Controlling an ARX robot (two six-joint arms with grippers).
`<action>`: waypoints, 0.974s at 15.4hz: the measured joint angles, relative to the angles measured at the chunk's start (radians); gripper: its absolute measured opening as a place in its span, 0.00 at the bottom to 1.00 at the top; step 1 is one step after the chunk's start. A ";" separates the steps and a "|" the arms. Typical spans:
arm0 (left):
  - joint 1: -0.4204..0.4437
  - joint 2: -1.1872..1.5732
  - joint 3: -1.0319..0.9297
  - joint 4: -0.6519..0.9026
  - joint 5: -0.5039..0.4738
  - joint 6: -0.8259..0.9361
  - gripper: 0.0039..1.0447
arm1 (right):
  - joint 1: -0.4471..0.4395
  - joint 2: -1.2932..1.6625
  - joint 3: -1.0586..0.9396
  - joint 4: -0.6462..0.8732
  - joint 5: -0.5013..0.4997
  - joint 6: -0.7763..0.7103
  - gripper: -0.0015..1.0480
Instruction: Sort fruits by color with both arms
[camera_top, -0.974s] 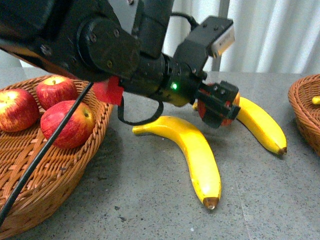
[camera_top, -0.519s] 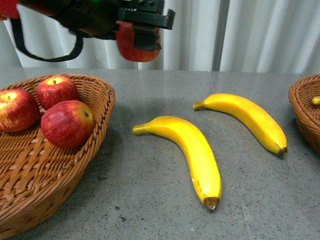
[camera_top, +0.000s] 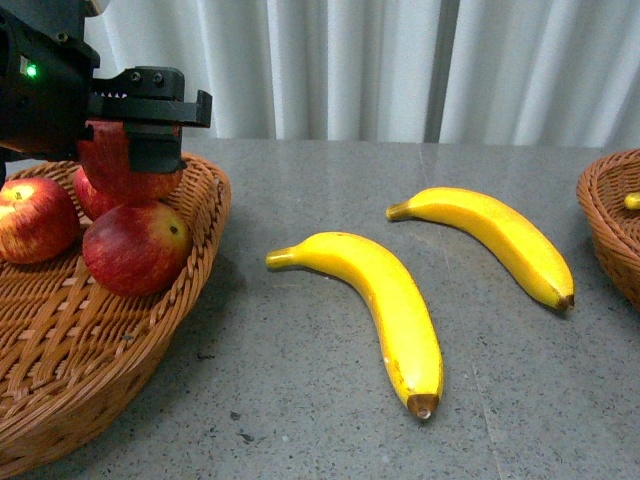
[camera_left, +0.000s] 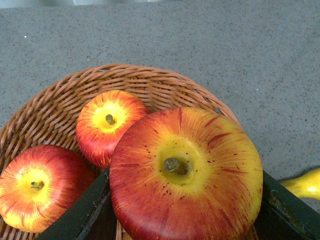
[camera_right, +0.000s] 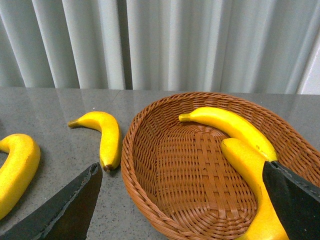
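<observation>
My left gripper (camera_top: 140, 135) is shut on a red apple (camera_top: 122, 172) and holds it over the left wicker basket (camera_top: 160, 330), just above three apples (camera_top: 135, 248) lying in it. In the left wrist view the held apple (camera_left: 185, 175) sits stem-up between the dark fingers (camera_left: 80, 215). Two yellow bananas (camera_top: 385, 300) (camera_top: 500, 235) lie on the grey table. My right gripper (camera_right: 180, 205) is open and empty over the right basket (camera_right: 145, 165), which holds two bananas (camera_right: 230, 125).
The right basket's rim (camera_top: 610, 220) shows at the front view's right edge with a bit of banana (camera_top: 632, 200) inside. White curtains hang behind the table. The table bananas (camera_right: 105, 135) lie beside the right basket.
My left gripper has carried the apple up from beside the bananas, leftwards, and down over the left basket. The bananas have not moved.
</observation>
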 joint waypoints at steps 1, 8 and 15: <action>0.011 -0.002 -0.001 0.006 -0.004 -0.001 0.63 | 0.000 0.000 0.000 0.000 0.000 0.000 0.94; -0.003 -0.023 -0.013 0.048 -0.014 0.003 0.93 | 0.000 0.000 0.000 0.000 0.000 0.000 0.94; -0.094 -0.330 -0.156 0.286 -0.008 0.059 0.94 | 0.000 0.000 0.000 0.000 0.000 0.000 0.94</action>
